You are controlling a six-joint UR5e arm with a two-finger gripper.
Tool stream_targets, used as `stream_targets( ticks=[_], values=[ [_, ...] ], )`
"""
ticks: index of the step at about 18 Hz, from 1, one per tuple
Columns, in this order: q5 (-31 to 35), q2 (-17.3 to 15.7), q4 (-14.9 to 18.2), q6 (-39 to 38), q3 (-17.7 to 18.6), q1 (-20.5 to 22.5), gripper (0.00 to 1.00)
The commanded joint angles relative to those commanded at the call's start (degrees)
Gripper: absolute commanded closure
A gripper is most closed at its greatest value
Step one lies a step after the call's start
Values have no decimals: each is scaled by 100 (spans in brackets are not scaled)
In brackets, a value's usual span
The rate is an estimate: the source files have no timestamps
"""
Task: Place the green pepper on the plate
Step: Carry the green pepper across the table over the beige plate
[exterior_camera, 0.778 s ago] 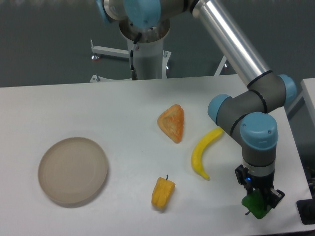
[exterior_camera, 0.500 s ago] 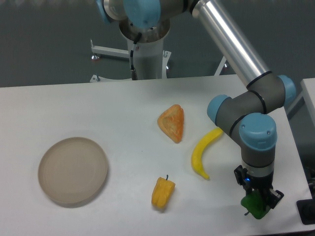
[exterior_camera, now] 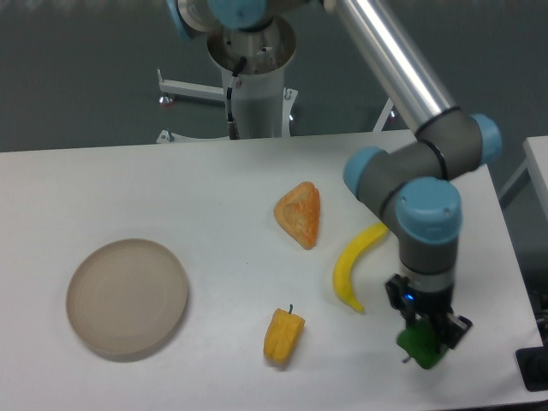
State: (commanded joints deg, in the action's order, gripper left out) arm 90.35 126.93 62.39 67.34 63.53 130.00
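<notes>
1. Since the earlier frames the arm has swung leftward and lifted a little, carrying the green pepper (exterior_camera: 419, 346) with it; the pepper now sits closer to the banana's lower tip than it did, and appears to be clear of the worktop (exterior_camera: 214, 188), though the view from this angle makes that hard to confirm.
2. Nearest the camera, the gripper (exterior_camera: 425, 336) points down at a tilt with its jaws clenched on the green pepper, which hangs below them at the right front of the worktop.
3. At the same depth, the yellow pepper (exterior_camera: 282, 335) lies well to the left of the held one.
4. Further left, the plate (exterior_camera: 127, 296) rests bare, well apart from the gripper; the carry must run leftward across the worktop, passing over or just beside the yellow pepper.
5. Further back, the banana (exterior_camera: 354, 266) curves up beside the wrist, and the orange wedge (exterior_camera: 299, 214) lies beyond it.
</notes>
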Motion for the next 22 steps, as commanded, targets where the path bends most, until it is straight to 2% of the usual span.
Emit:
stream_targets(
  ticks=[2, 5, 10, 13, 16, 22],
  values=[
    [-123, -334, 133, -421, 369, -202, 74],
    [-343, -739, 133, -1116, 923, -536, 74],
    [-413, -1126, 63, -2468, 1548, -1186, 74],
    [-413, -1153, 45, -3129, 1662, -1599, 73],
    [-413, -1118, -130, -3928, 1680, -1977, 73],
    [-396, -741, -438, -5203, 1715, -2549, 73]
  ],
)
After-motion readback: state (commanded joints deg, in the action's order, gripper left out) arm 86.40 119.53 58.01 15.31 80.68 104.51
